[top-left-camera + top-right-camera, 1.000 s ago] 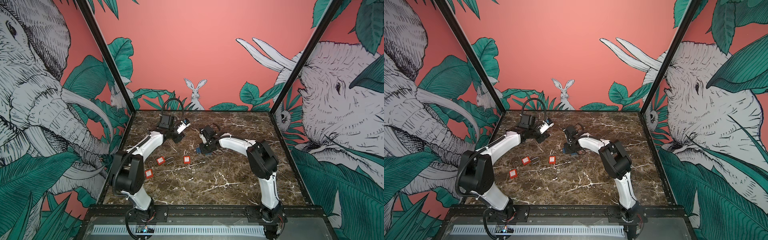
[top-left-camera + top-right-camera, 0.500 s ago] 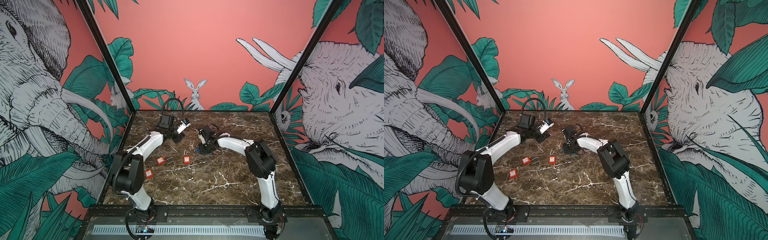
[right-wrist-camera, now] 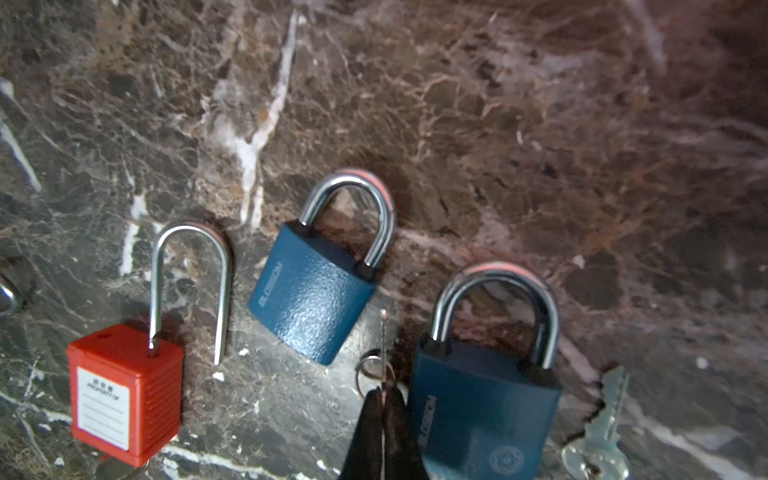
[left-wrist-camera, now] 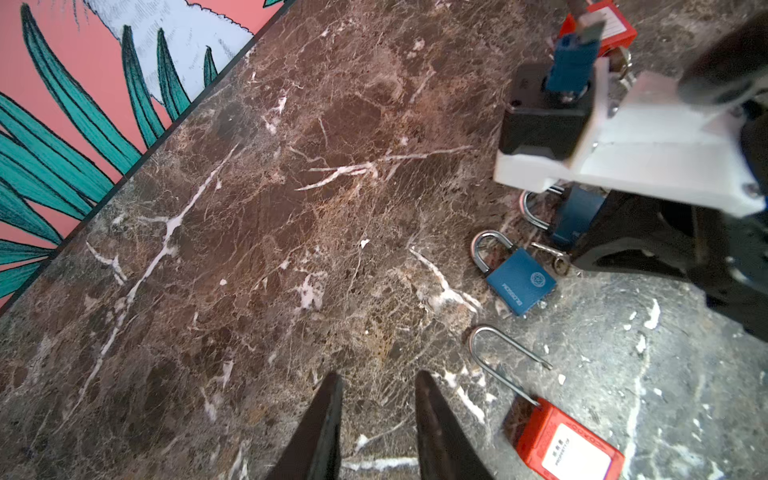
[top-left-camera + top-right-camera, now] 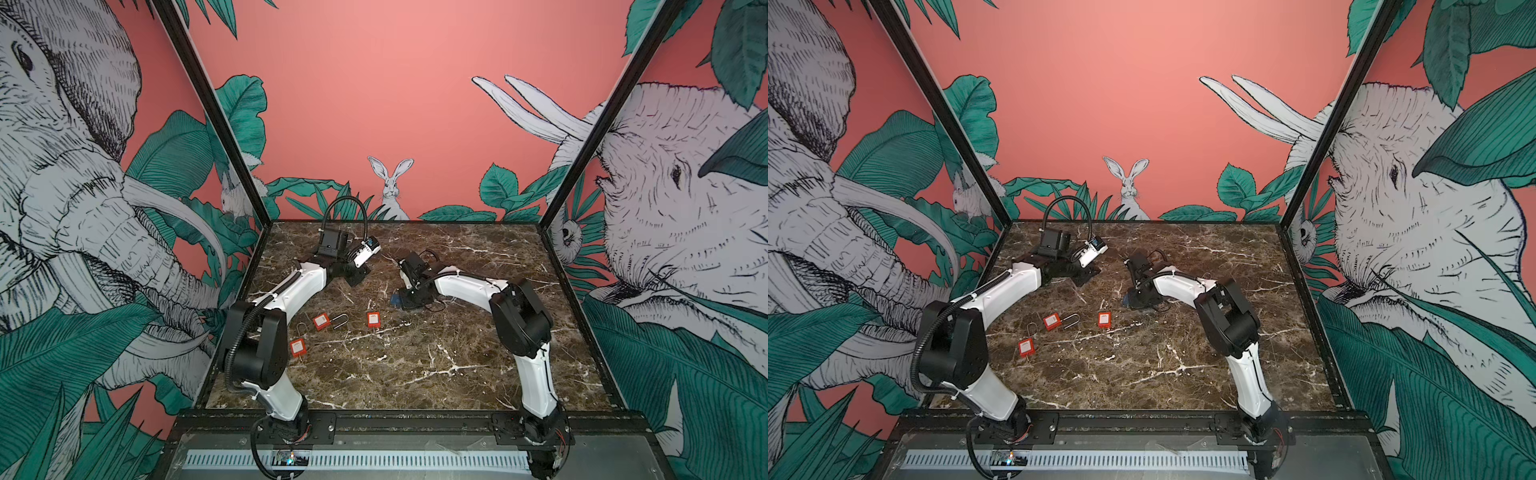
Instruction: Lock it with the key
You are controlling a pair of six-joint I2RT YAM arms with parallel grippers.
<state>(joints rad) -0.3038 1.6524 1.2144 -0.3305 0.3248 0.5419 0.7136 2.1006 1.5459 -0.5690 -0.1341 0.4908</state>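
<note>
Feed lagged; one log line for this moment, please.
left gripper: open, empty | right gripper: shut on key | red padlock: shackle open

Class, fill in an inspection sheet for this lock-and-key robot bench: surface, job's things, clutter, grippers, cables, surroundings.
Surface: marble table, brown with white veins.
Job's things: three red padlocks, at least one shackle open; two blue padlocks, shackles closed; a loose key beside one blue padlock.
Clutter: nothing seen.
Grippers: left gripper, fingers apart, empty; right gripper shut on a key.
Cables: black hose loops above the left wrist; thin cable along the right arm.
Surroundings: pink walls with painted elephants and a rabbit.
</note>
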